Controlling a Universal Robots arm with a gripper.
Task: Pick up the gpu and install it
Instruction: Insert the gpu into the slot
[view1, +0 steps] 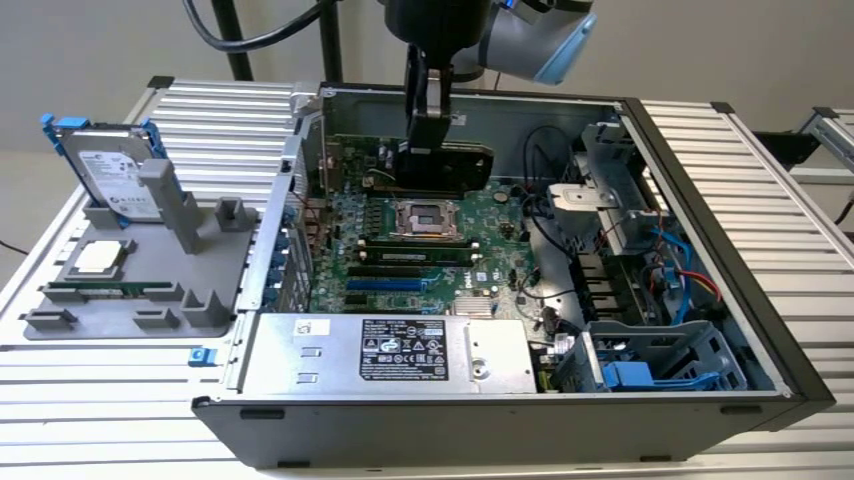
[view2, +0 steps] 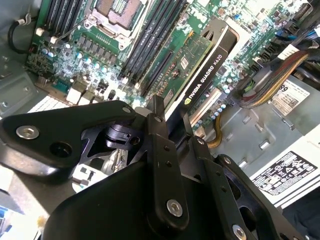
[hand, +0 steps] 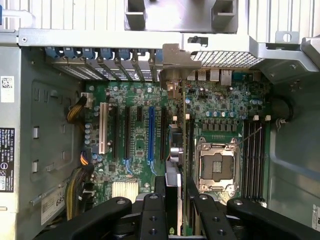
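Black-shrouded gpu (view1: 450, 168) in grasp of gripper (view1: 429, 146), inside open computer case (view1: 467, 435), above motherboard (view1: 354, 215).

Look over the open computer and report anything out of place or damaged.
Nothing looks damaged or spilled. The gpu stands on edge over the motherboard, clamped by the gripper; the processor socket sits bare.

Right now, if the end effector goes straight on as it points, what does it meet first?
The end effector is shut on the gpu, so the card leads. That would probably meet the motherboard first, between the blue slot and the CPU socket; depth is unclear.
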